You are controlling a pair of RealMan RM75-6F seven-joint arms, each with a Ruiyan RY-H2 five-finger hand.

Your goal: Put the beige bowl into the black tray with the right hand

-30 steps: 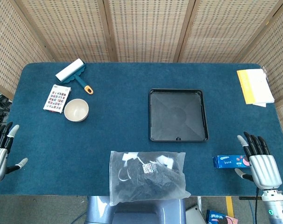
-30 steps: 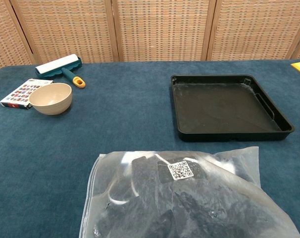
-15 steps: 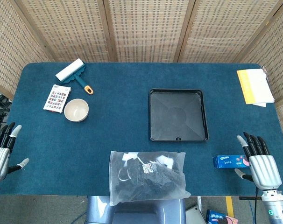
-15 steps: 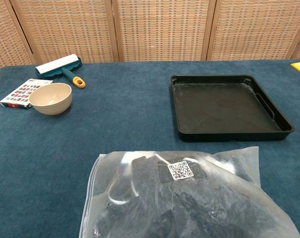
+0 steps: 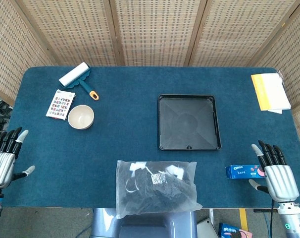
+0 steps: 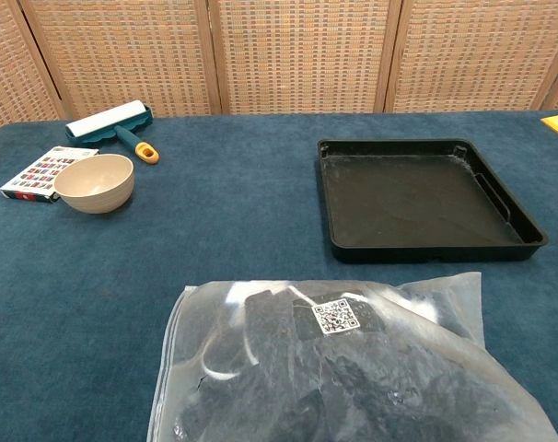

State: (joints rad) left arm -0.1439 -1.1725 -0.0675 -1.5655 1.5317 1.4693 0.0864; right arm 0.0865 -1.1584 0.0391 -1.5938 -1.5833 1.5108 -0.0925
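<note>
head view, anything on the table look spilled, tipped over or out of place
Nothing stands out. The beige bowl sits upright beside the card pack, the black tray lies flat and empty, and the plastic bag overhangs the near table edge. Both the left hand and the right hand hold nothing.

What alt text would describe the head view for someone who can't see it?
A beige bowl sits far left on a blue table, with an empty black tray at center. Both hands are open at the near edge: left hand, right hand beside a blue snack packet.
</note>
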